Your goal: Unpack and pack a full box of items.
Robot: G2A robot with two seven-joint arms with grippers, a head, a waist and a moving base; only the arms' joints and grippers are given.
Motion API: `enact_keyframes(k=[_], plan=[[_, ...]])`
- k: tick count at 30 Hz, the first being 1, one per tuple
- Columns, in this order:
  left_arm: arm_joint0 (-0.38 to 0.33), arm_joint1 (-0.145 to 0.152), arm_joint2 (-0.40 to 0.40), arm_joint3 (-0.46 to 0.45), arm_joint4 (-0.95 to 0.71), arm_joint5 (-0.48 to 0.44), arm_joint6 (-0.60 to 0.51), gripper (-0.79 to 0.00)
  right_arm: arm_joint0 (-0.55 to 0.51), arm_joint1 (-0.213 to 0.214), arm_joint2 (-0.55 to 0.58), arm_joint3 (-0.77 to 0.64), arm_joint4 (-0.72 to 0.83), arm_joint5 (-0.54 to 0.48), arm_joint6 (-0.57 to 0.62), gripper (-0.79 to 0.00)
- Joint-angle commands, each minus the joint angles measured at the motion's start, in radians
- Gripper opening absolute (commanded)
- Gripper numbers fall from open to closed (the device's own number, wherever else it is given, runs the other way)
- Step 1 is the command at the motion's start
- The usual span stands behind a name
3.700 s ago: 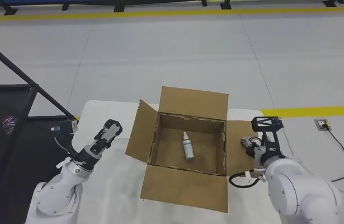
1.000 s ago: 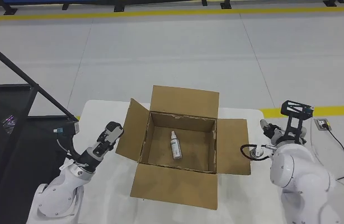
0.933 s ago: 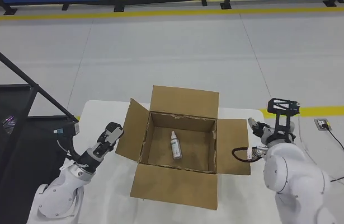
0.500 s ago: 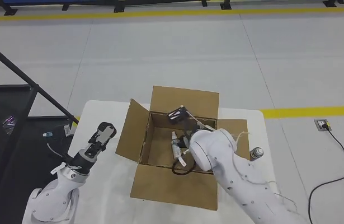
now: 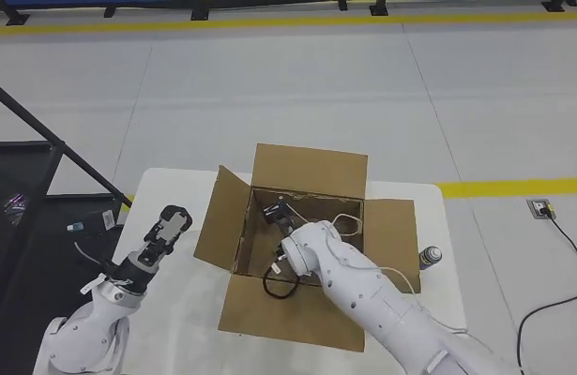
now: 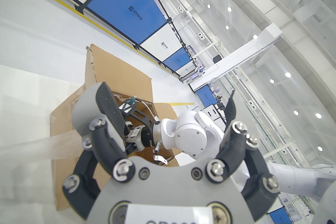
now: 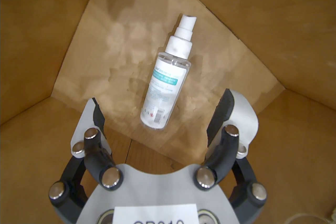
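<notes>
White table, bare along my left side. Cardboard box sits mid-table with all four flaps folded outward, so the opening is free from above.

My right arm goes in over the near flap and down into the box. The right gripper hangs above the box floor with its fingers spread wide and nothing between them. The spread is wider than the bottle's body, enough, I judge, to drop one finger on either side of it.

My left gripper is over the table just beside the box's left flap. It is also wide and empty, and tipped upward. I judge it is parked there to keep the opening clear for the other arm.

Spray bottle: clear body, white pump top, teal label. It lies on its side on the box floor, near the middle and apart from the walls, with its nozzle pointing away from my right wrist. Its long axis runs roughly between my right fingers, so a grip across the body looks workable with no turn of the wrist.

Small canister stands upright on the table just outside the right flap. I take it for an item already unpacked.

Step in hand, as I judge it: the unpacking, with the bottle next.
</notes>
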Motion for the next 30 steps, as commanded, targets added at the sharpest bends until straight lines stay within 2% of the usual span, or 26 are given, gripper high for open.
enact_keyframes(k=[1, 4, 5, 6, 8, 9, 16, 19, 21, 25, 28, 30], plan=[[0.000, 0.002, 0.000, 0.002, -0.002, -0.001, 0.002, 0.000, 0.004, -0.016, 0.001, 0.057, 0.030, -0.011, -0.038, -0.151], [0.001, 0.005, -0.001, 0.003, -0.002, 0.000, 0.003, 0.000, 0.013, -0.036, -0.003, 0.120, 0.052, -0.026, -0.066, -0.280], [0.001, 0.005, 0.000, 0.003, -0.002, 0.000, 0.004, 0.000, 0.016, -0.042, -0.005, 0.138, 0.056, -0.028, -0.073, -0.397], [0.001, 0.006, 0.000, 0.004, -0.002, -0.001, 0.004, 0.000, 0.020, -0.048, -0.008, 0.154, 0.057, -0.028, -0.076, -0.446], [0.000, 0.008, 0.002, 0.005, -0.001, -0.001, 0.004, 0.000, 0.027, -0.060, -0.011, 0.180, 0.062, -0.032, -0.086, -0.742], [-0.001, 0.009, 0.003, 0.005, 0.000, 0.000, 0.005, 0.000, 0.030, -0.066, -0.012, 0.191, 0.064, -0.033, -0.090, -0.785], [-0.003, 0.013, 0.012, 0.006, 0.002, 0.001, 0.013, 0.000, 0.056, -0.084, 0.004, 0.198, 0.061, -0.025, -0.115, -0.785], [-0.003, 0.015, 0.014, 0.006, 0.003, 0.001, 0.016, 0.000, 0.052, -0.072, 0.036, 0.126, 0.066, -0.032, -0.096, -0.785], [-0.005, 0.017, 0.019, 0.006, 0.002, 0.002, 0.017, 0.000, 0.039, -0.050, 0.076, 0.047, 0.064, -0.045, -0.056, -0.785], [-0.015, 0.019, 0.030, 0.004, 0.002, 0.003, 0.014, 0.000, -0.039, 0.012, 0.165, -0.191, -0.011, -0.034, 0.069, -0.785], [-0.025, 0.021, 0.039, 0.003, 0.003, 0.004, 0.009, 0.000, -0.174, 0.075, 0.272, -0.482, -0.119, -0.036, 0.195, -0.785], [-0.032, 0.023, 0.047, 0.004, 0.002, 0.006, 0.005, 0.000, -0.311, 0.117, 0.365, -0.735, -0.200, -0.059, 0.281, -0.785]])
